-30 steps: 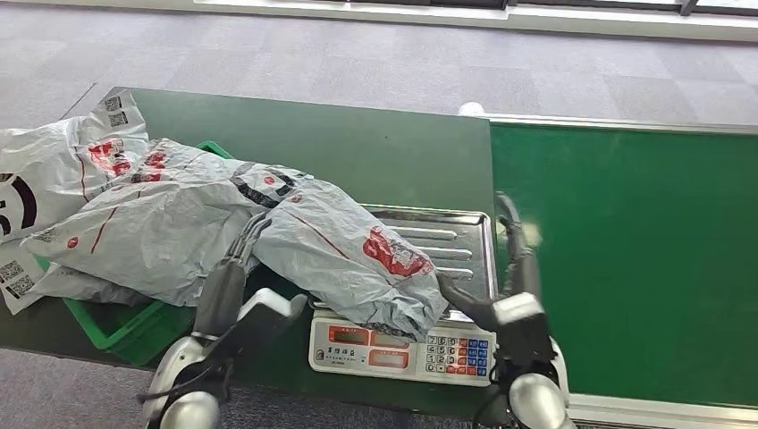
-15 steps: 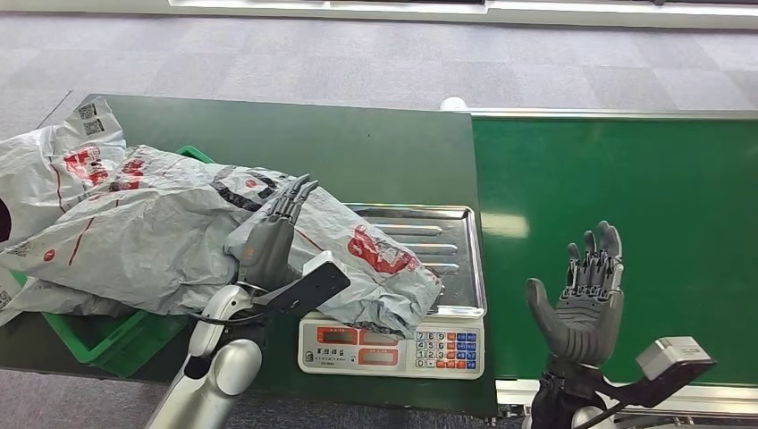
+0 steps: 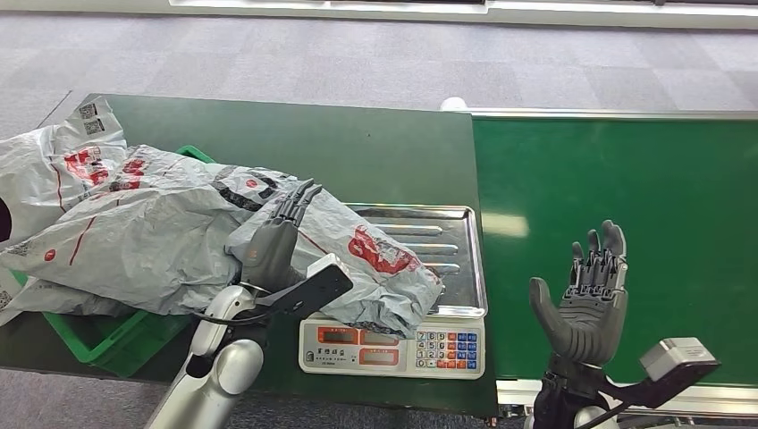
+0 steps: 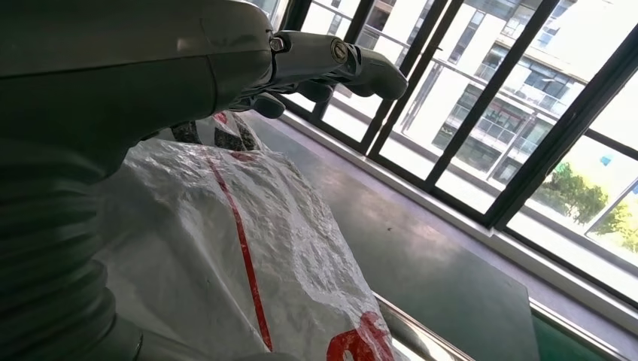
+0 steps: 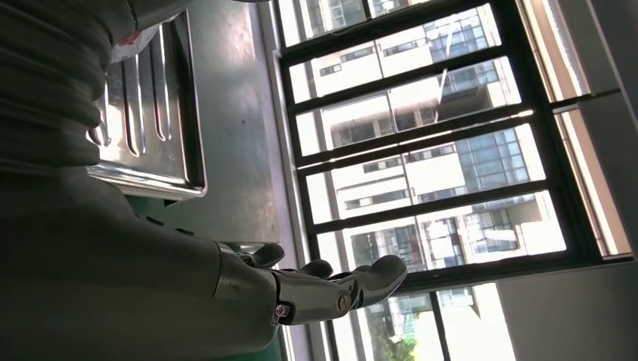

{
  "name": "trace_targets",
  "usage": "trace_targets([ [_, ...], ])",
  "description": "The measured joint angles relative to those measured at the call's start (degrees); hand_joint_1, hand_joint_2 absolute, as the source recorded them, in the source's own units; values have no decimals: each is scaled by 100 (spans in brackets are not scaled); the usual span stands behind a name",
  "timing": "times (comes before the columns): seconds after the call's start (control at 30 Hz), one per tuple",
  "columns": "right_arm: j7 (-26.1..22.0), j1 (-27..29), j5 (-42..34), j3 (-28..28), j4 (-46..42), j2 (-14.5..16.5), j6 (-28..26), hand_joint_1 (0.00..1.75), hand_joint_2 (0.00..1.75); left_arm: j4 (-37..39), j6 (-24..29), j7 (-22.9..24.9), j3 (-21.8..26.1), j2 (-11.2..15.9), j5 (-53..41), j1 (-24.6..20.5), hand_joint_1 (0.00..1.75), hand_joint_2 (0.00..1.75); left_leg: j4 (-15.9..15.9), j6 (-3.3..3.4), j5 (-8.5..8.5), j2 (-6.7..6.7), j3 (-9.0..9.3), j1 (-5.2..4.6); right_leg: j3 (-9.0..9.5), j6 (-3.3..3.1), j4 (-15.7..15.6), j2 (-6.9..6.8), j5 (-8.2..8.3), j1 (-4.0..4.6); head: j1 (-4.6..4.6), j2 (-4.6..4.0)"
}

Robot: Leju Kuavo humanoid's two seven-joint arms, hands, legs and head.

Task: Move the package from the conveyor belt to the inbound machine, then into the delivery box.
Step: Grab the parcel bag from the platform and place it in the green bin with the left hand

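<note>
Bright window backlight, wrist foregrounds dim

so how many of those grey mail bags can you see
3, possibly more hidden underneath: one package lying half on the scale tray, one big bag across the green bin, and one bag at the far left edge.

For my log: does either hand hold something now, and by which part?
Nothing is held. The left hand hovers open above the grey package; the right hand is open above the belt.
</note>
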Motion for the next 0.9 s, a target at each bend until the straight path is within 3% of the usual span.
trace_targets([
  [0.17, -14, -23, 62, -3, 0, 1, -15, 0, 175, 246, -196, 400, -130, -24, -397, -104, 0, 175, 0, 0, 0, 0, 0, 0, 0, 0, 0, -1, 0, 0, 0, 0],
  [0.37, 47, -184, 200, -3, 2, 54, 47, 0, 175, 1615, -66, 1107, -366, -312, -1491, -537, 0, 175, 1, 2, 2, -2, 2, -2, 6, 1, 0, -4, 1, -2, 1, 0],
  [0.57, 80, -285, 252, -3, 2, 119, 75, 0, 175, 2898, 95, 1253, -502, -726, -1975, -1017, 0, 175, 1, 9, 5, -36, 19, -4, 43, 6, -3, -44, -5, -3, 0, 0],
  [0.8, 81, -302, 257, -3, 2, 134, 73, 0, 175, 3474, 124, 1258, -546, -887, -2019, -1285, 0, 175, -1, 23, 3, -59, 59, -5, 95, 18, -7, -74, -21, -4, 1, 0],
  [0.83, 81, -302, 258, -3, 2, 135, 73, 0, 175, 3514, 124, 1258, -547, -896, -2022, -1304, 14, 175, -1, 24, 4, -61, 63, -5, 99, 19, -7, -76, -21, -5, 1, 0],
  [0.9, 81, -301, 262, -3, 4, 136, 72, 0, 175, 3572, 122, 1259, -547, -908, -2033, -1331, 98, 175, -1, 26, 6, -62, 68, -6, 104, 20, -7, -78, -20, -5, 1, 0],
])
